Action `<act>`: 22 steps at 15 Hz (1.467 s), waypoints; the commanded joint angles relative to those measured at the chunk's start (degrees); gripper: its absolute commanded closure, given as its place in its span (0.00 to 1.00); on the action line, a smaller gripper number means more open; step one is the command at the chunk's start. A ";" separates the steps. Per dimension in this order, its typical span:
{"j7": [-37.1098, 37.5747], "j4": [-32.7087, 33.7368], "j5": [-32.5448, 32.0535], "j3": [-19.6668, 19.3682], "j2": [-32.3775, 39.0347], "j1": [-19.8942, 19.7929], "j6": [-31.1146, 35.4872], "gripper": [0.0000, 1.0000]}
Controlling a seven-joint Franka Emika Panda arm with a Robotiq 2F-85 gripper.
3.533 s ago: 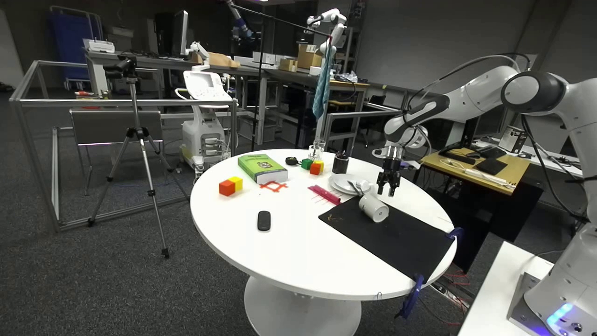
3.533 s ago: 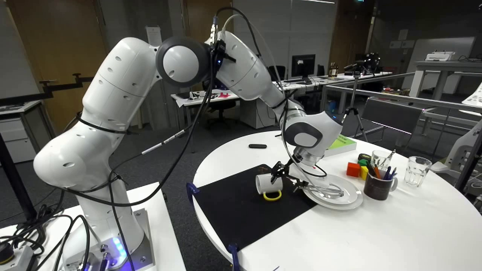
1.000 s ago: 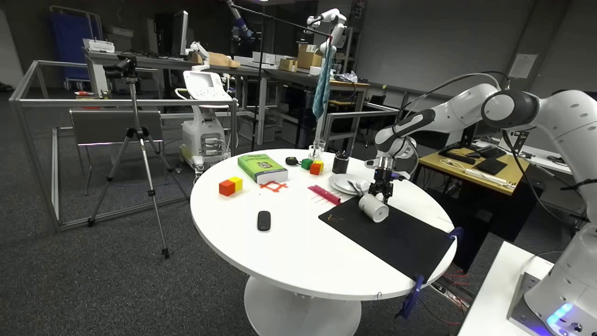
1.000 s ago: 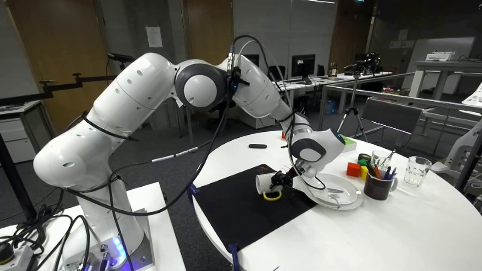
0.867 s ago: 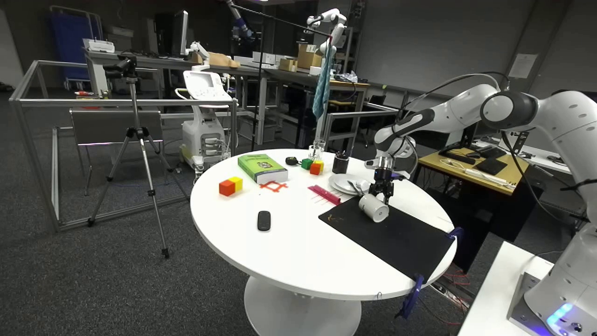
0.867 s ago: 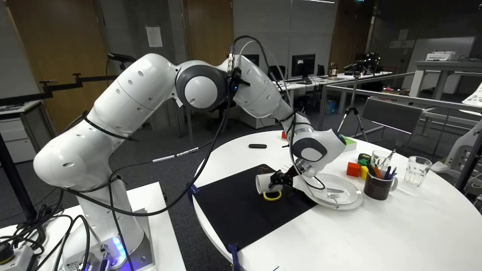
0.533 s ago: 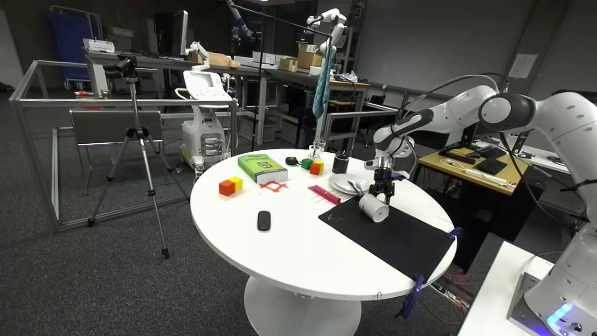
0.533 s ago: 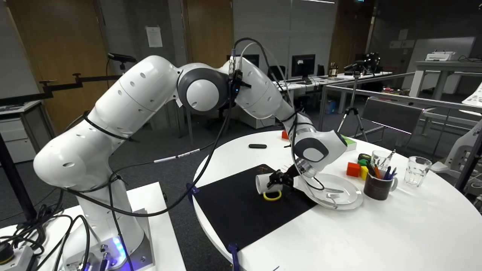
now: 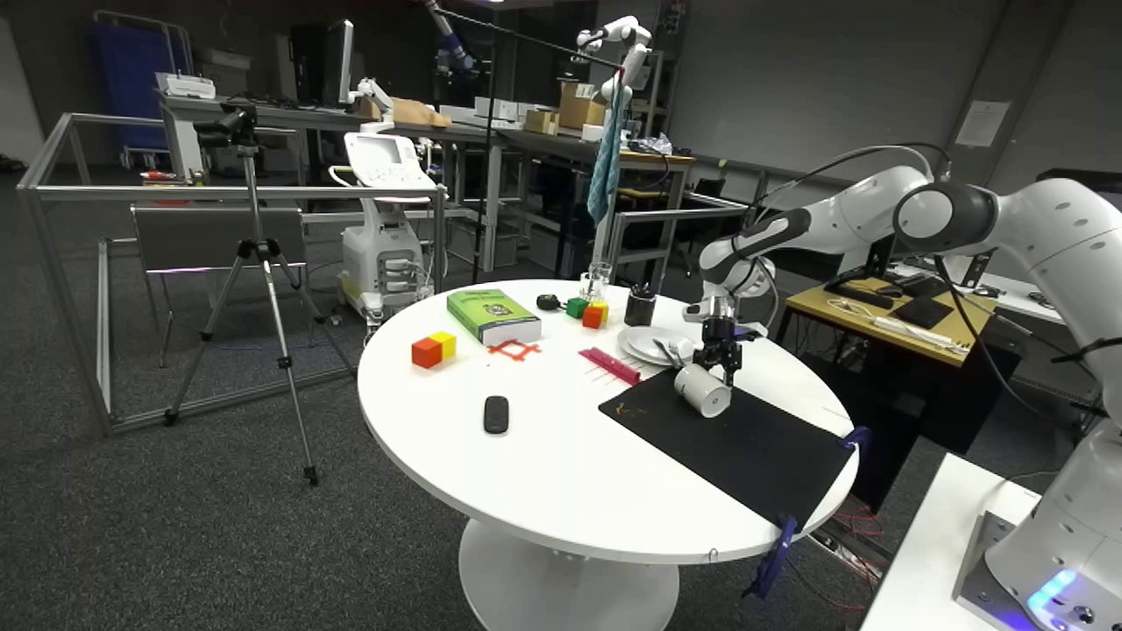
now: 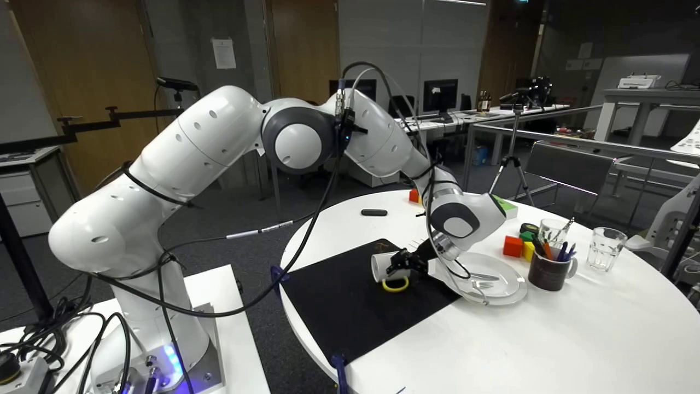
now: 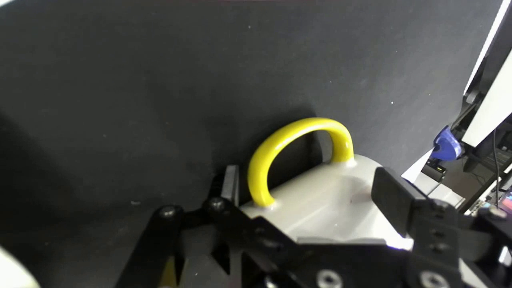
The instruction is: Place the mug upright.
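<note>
The white mug (image 9: 699, 390) lies on its side on the black mat (image 9: 763, 447), in both exterior views (image 10: 381, 267). Its yellow handle (image 11: 266, 160) shows in the wrist view, where the white body (image 11: 320, 192) lies under and between my jaws. My gripper (image 11: 312, 190) is open, the jaws wide apart. The left finger (image 11: 231, 184) stands past the mug's left end, near a handle foot. The right finger (image 11: 394, 196) stands at the right part of the body. Whether either finger touches the mug I cannot tell. The gripper hides part of the mug in an exterior view (image 10: 402, 264).
Stacked white plates (image 10: 511, 295) with cutlery stand beside the mat and gripper. A dark mug with pens (image 10: 549, 271), drinking glasses (image 10: 606, 249) and coloured blocks (image 10: 513, 246) stand further off. A magenta piece (image 9: 611, 365) lies near the mat. Blue clamps (image 9: 773, 561) grip the table edge.
Over the past seconds my gripper has come down and across to the mug. In the last half second it has shifted only slightly. The mug has not moved.
</note>
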 commanded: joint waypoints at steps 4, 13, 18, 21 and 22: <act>-2.13 4.52 0.09 0.52 2.17 -0.65 -5.80 0.63; -2.87 3.80 -0.48 0.40 -0.31 -0.25 -4.76 0.96; -4.29 1.53 -0.88 0.27 -3.94 0.57 -2.38 0.96; -5.00 -0.50 -1.47 0.03 -6.95 1.43 0.07 0.96; -5.09 -1.40 -1.70 -0.03 -8.04 1.74 1.11 0.96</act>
